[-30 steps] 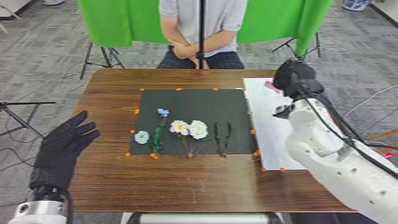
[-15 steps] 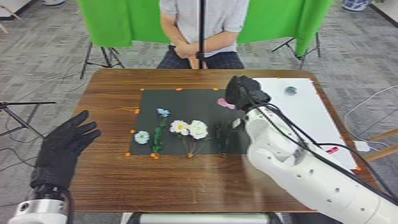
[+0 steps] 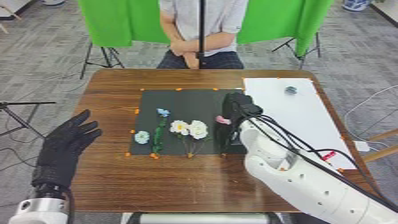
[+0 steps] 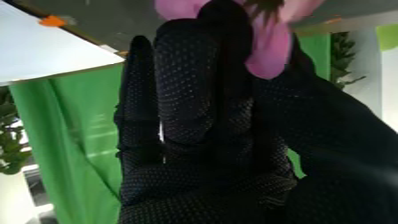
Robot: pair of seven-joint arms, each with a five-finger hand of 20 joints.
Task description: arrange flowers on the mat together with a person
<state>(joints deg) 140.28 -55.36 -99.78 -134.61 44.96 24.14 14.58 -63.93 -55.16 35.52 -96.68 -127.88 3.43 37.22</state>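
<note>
Pink flower [image 3: 223,120] is pinched between the thumb and fingers of my right hand [image 3: 238,105]. My hand is closed on it, over the right side of the dark mat [image 3: 178,95], a bit in from the mat's right edge. Up close, one pink petal hangs down between my thumb and the fingers next to it, and the flower has a dark middle.

My left hand [image 3: 62,142] is open and holds nothing. It is over by the left edge of the table [image 3: 178,185], with its fingers and thumb apart.

On the mat, a pale blue flower [image 3: 141,137] lies near the left edge, close to the near left corner. Just beside it is a blue flower [image 3: 163,112] with a long green stem [image 3: 158,140] that runs down to the near edge. Two white flowers, one with a yellow middle [image 3: 179,126] and one bigger and all white [image 3: 197,131], lie side by side around the middle, with thin stems going to the near edge. A dark green stem [image 3: 222,145] lies to their right, part hidden by my hand.

A white sheet [image 3: 306,120] lies along the mat's right edge. A small grey-blue thing [image 3: 290,90] sits near its far edge.
</note>
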